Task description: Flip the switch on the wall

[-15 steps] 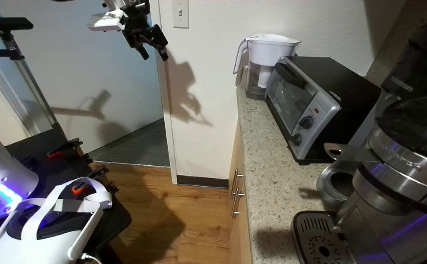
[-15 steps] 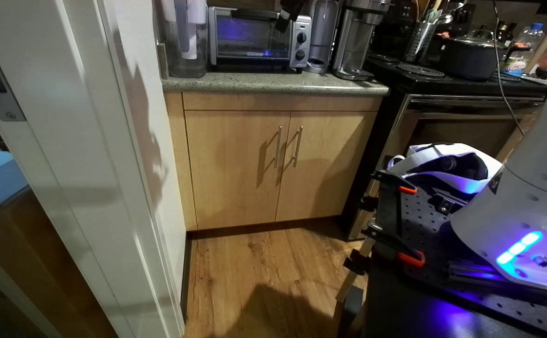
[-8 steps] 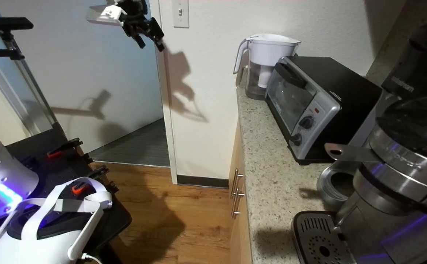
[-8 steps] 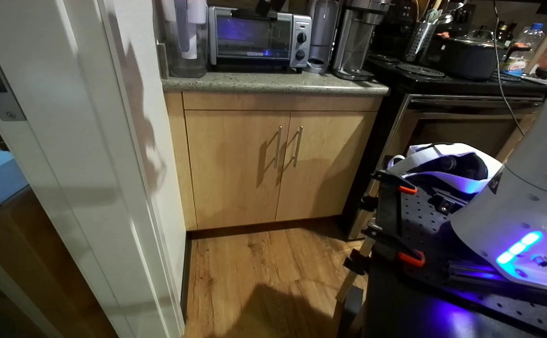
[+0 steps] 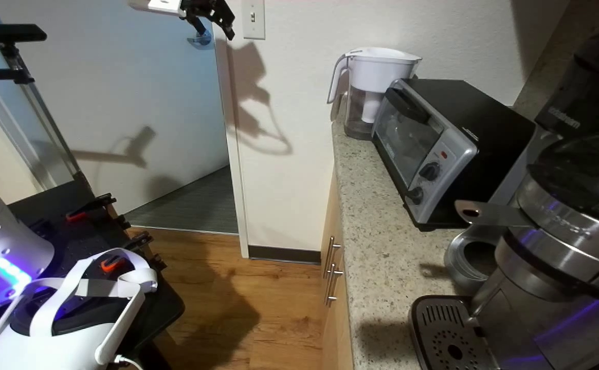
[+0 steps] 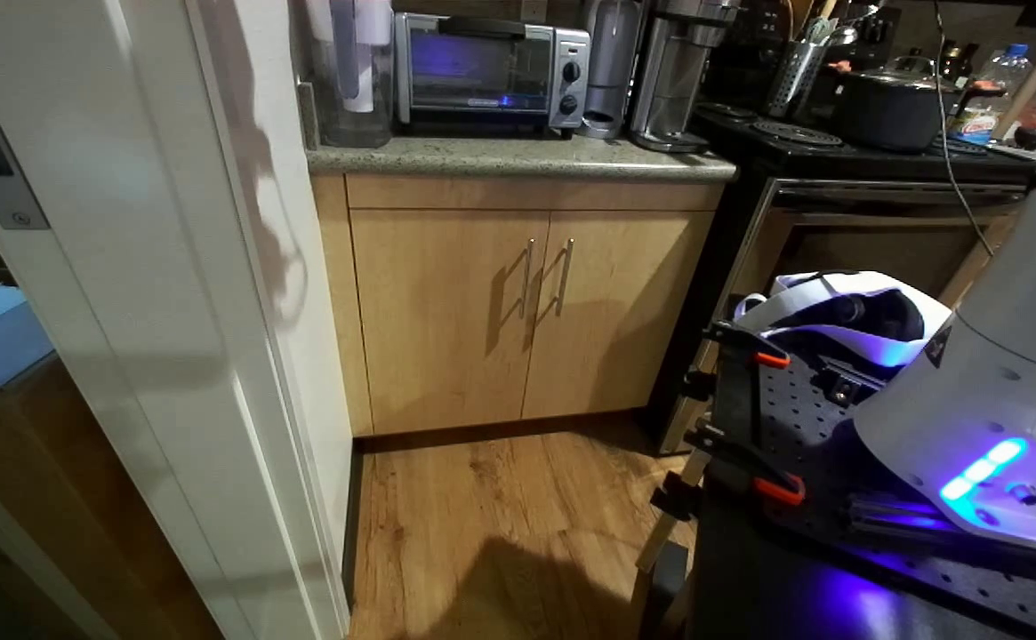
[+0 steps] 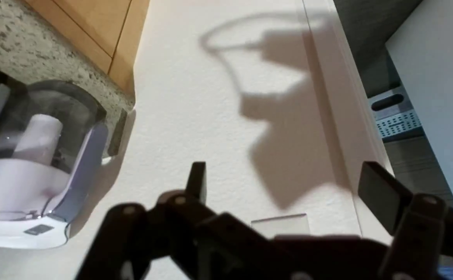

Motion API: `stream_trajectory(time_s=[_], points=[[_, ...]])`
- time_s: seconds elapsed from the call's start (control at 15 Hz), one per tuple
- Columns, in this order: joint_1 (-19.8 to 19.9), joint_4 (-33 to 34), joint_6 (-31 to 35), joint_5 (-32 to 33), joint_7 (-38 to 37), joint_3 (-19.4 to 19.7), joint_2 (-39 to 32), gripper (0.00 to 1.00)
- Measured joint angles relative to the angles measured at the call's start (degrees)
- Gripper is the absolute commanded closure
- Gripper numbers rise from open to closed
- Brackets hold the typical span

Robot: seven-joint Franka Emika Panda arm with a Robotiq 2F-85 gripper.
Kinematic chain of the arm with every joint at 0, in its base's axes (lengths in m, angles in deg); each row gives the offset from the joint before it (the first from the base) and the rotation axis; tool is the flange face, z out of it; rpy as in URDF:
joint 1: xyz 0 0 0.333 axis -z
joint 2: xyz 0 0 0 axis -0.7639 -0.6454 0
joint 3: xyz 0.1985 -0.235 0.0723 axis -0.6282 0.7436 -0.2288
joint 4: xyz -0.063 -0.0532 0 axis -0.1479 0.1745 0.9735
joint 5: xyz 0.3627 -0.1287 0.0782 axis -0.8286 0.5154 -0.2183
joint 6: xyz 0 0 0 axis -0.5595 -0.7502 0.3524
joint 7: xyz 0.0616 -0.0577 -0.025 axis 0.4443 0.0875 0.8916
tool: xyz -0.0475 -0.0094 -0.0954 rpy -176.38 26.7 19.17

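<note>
White rectangular switch (image 5: pixel 253 20): apparent approach step; black two-fingered gripper (image 7: pixel 283 175) is hovering empty, wide-spread, likely needing alignment before pressing.

The speckled tabletop (image 5: pixel 368 246) carries a row: a white-topped water pitcher (image 5: pixel 384 72), a black-and-silver toaster oven (image 5: pixel 451 149) just beside it, then a tall slim machine (image 6: pixel 614 53) and a steel coffee maker (image 5: pixel 551 277) with a slotted drip tray (image 5: pixel 446 326). Underneath are pale wood cabinet doors (image 6: pixel 455 338) with two bar handles (image 6: pixel 565 277). Next along, on the stove (image 6: pixel 847 169), sits a dark lidded pot (image 6: pixel 882 116) — and near it I can make out a perforated holder (image 6: pixel 791 82) crammed with utensils (image 6: pixel 824 31). Opposite, a white headset (image 5: pixel 73 324) lies on a black tabletop (image 6: pixel 740 578), orange-and-black clamps (image 6: pixel 744 453) biting its edge. The floor (image 5: pixel 278 308) is wood — grey carpet (image 5: pixel 196 205) shows at the foot of the pale open door (image 5: pixel 168 92).
</note>
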Motion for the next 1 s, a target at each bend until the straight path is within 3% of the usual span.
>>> stream_trajectory(time_s=[0.47,1.0], points=[[-7.52,4.02,2.87,-5.89,11.35,5.46,0.32,0.0],[-9.87,4.16,2.65,-6.05,12.84,9.95,-0.08,0.0]])
